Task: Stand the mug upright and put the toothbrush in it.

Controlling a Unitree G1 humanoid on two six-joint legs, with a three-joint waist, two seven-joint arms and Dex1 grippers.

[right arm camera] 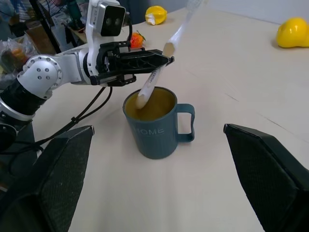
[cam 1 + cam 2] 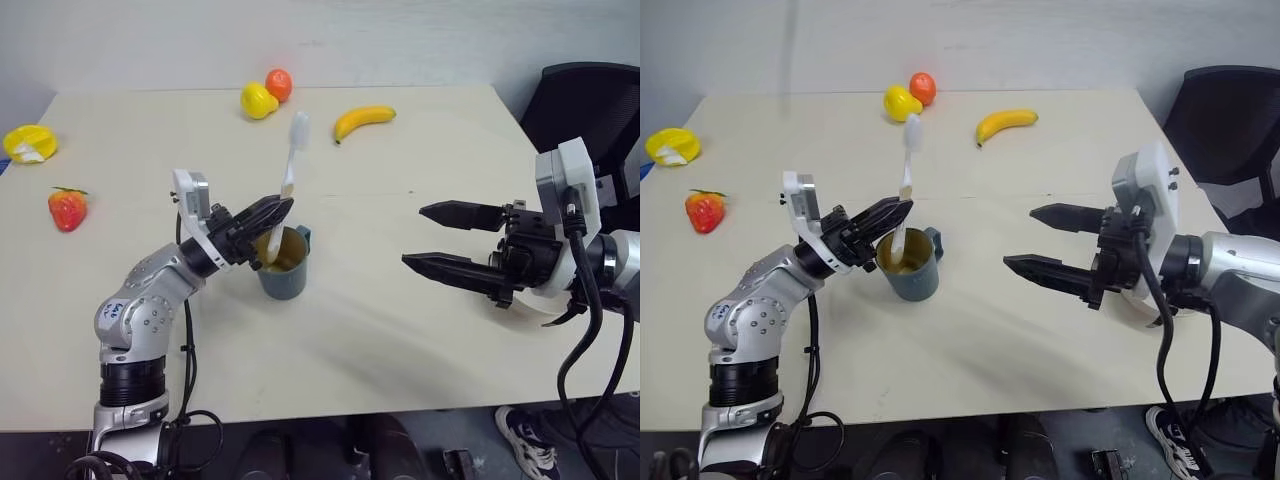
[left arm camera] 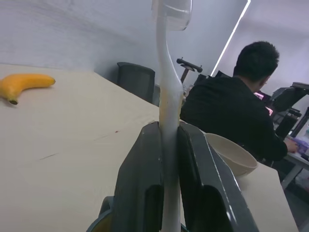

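Note:
The dark teal mug [image 2: 283, 264] stands upright near the middle of the table, handle toward my right side, yellowish inside. My left gripper [image 2: 285, 205] hovers just above its rim, shut on the white toothbrush [image 2: 291, 160]. The brush is nearly vertical, bristle head up, and its lower end dips inside the mug [image 1: 154, 123]. In the left wrist view the handle [image 3: 166, 96] runs up between the two closed fingers. My right gripper [image 2: 416, 236] is open and empty, level, pointing at the mug from a hand's length to its right.
At the table's far side lie a banana [image 2: 363, 120], a yellow fruit [image 2: 257, 100] and an orange one [image 2: 279, 84]. A strawberry [image 2: 66, 208] and a yellow wedge [image 2: 30, 143] sit far left. A beige bowl [image 3: 231, 153] stands near the table's right edge and a seated person [image 3: 231, 111] shows beyond the table.

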